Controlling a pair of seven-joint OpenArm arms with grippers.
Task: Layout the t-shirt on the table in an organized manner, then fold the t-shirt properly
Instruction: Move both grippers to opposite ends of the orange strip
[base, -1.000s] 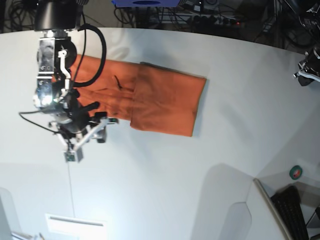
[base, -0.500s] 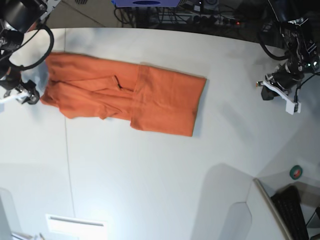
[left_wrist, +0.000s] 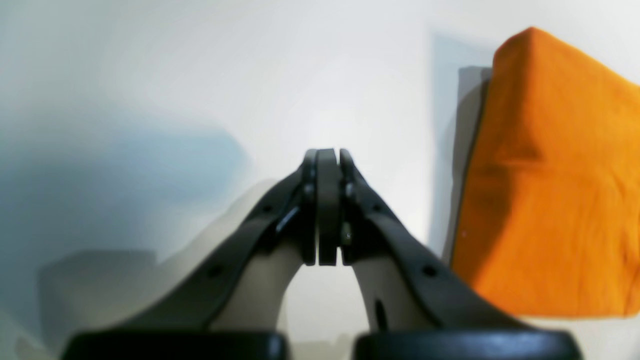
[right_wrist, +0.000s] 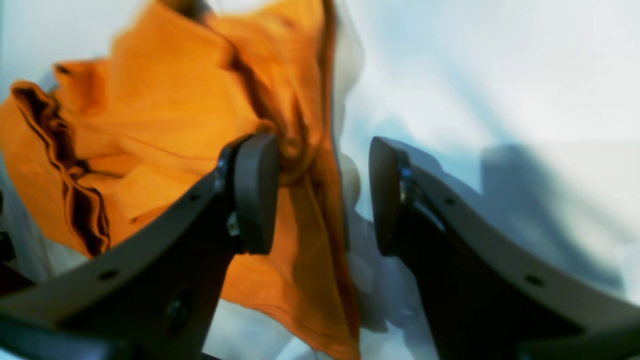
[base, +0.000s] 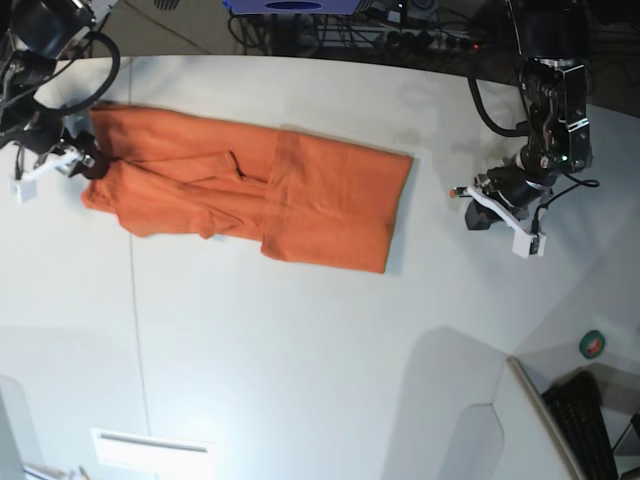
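At the far left of the base frame, the right gripper (base: 80, 160) sits at the t-shirt's (base: 260, 195) bunched end, fingers (right_wrist: 257, 192) spread; contact looks likely but blurred. The t-shirt lies folded across the upper tabletop (base: 300, 350). At right, the left gripper (base: 470, 205) is closed, empty.

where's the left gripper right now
In the base view the left gripper is on the right side, shut, over the bare table just beyond the t-shirt's right edge.

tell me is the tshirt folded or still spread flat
Partly folded. The t-shirt lies as a long strip on the table, its right end doubled over, its left end rumpled by the open right gripper.
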